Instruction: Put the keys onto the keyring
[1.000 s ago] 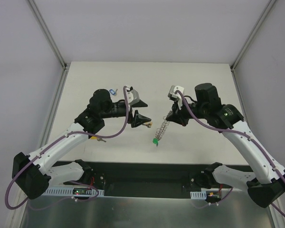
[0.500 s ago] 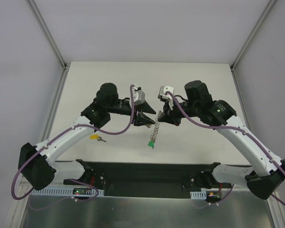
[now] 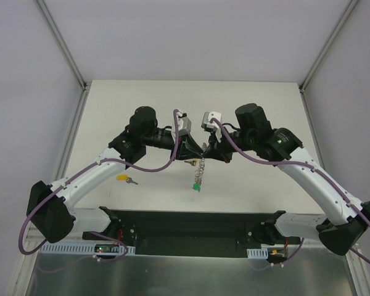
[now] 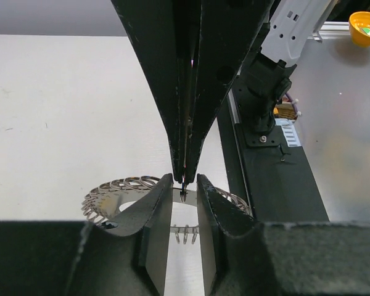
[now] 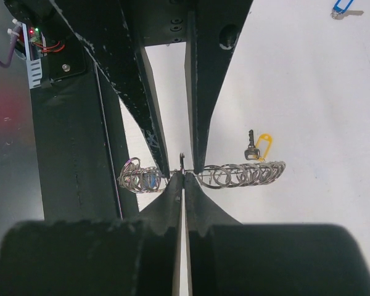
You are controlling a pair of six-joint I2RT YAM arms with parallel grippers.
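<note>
The keyring (image 3: 201, 166), a grey coiled metal ring, hangs from my right gripper (image 3: 206, 152), which is shut on its top edge. A green key (image 3: 197, 185) dangles at its lower end. In the right wrist view my right gripper (image 5: 184, 176) pinches the keyring (image 5: 246, 174). My left gripper (image 3: 193, 152) is open, one jaw on each side of the keyring (image 4: 120, 188) and of the right fingertips (image 4: 186, 111). A yellow key (image 3: 124, 179) lies on the table and also shows in the right wrist view (image 5: 259, 148). A blue key (image 5: 343, 7) lies farther off.
The white table (image 3: 265, 105) has raised rails along its left and right edges. A black base strip (image 3: 185, 225) with the arm mounts runs along the near edge. An orange-yellow round bowl stands on the metal shelf past the strip.
Both arms have moved toward each other over the table's middle. My left gripper has closed in on the ring held by my right gripper and now straddles it.
</note>
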